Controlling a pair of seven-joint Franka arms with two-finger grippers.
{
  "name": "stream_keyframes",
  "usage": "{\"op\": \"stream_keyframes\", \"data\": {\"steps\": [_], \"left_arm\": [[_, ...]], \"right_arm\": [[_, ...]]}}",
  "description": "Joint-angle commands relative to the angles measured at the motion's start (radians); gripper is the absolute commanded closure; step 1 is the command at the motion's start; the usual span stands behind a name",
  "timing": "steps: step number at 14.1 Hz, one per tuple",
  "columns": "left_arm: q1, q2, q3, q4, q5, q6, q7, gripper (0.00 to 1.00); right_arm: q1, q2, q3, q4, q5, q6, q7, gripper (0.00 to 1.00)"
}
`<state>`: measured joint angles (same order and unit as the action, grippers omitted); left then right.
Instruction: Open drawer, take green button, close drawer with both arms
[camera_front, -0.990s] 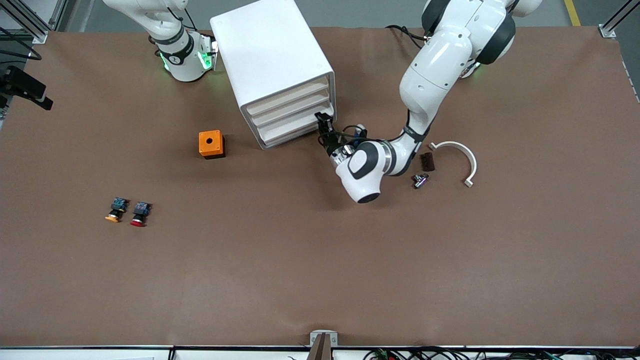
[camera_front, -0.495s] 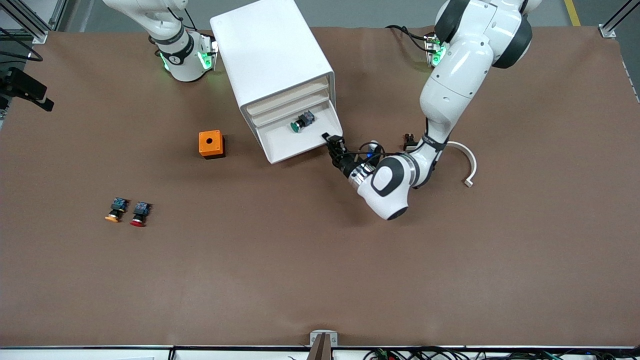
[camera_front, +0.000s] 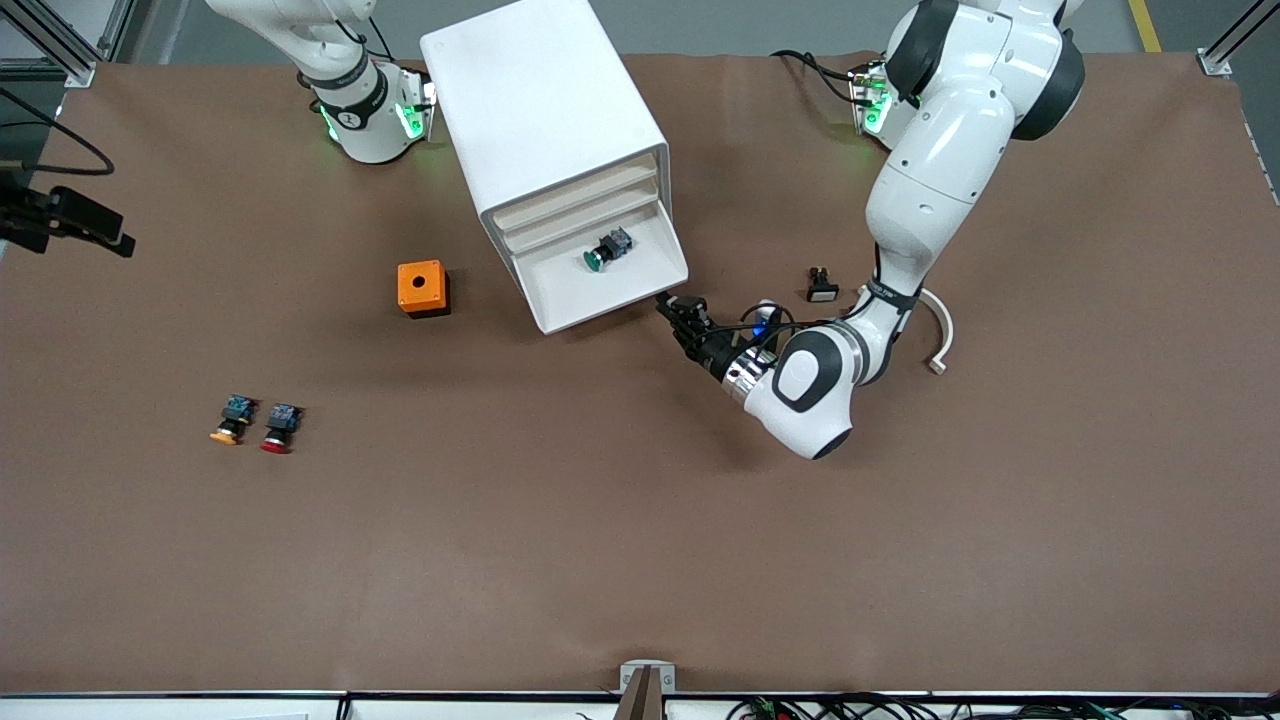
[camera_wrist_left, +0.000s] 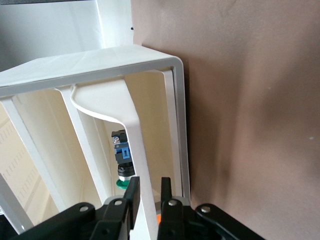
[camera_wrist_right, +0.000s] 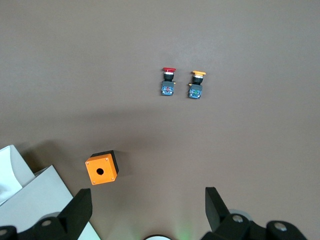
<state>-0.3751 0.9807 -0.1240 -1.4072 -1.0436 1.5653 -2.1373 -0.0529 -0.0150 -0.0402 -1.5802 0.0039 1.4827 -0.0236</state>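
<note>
Left tool (camera_front: 668, 303) loosens around cream handle of pulled-out white plastic drawer (camera_front: 575, 295) holding green-capped button (camera_front: 606, 249); right tool (camera_wrist_right: 148, 207) open above brown desk (camera_front: 600, 520)

White cabinet (camera_front: 545, 110), cream drawer (camera_front: 600, 275), green-capped button (camera_front: 604, 249), orange box (camera_front: 422, 287), brown table (camera_front: 600, 520)

Front view high, faces robots; left wrist close on drawer (camera_wrist_left: 95, 125); right wrist overhead, apparently higher.
</note>
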Motion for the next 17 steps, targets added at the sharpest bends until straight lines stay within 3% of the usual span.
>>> {"op": "stream_keyframes", "data": {"steps": [1,5,11,15,17], "left_arm": [[-0.001,-0.002,0.000,0.001,-0.023,0.007,0.013,0.74],[-0.002,-0.005,-0.002,0.001,-0.024,0.004,0.019,0.63],[-0.022,-0.004,-0.011,-0.001,-0.021,0.002,0.019,0.65],[-0.035,-0.002,-0.011,-0.001,-0.018,-0.001,0.019,0.89],[-0.030,-0.002,-0.009,-0.001,-0.019,0.001,0.019,0.93]], "right_arm": [[-0.004,0.033,0.000,0.037,-0.012,0.027,0.008,0.00],[-0.013,0.069,-0.001,0.039,-0.015,0.056,-0.012,0.00],[-0.018,0.122,-0.006,0.040,-0.015,0.062,-0.012,0.00],[-0.019,0.133,-0.006,0.039,-0.015,0.062,0.004,0.00],[-0.013,0.133,-0.006,0.039,-0.013,0.064,0.005,0.00]]}}
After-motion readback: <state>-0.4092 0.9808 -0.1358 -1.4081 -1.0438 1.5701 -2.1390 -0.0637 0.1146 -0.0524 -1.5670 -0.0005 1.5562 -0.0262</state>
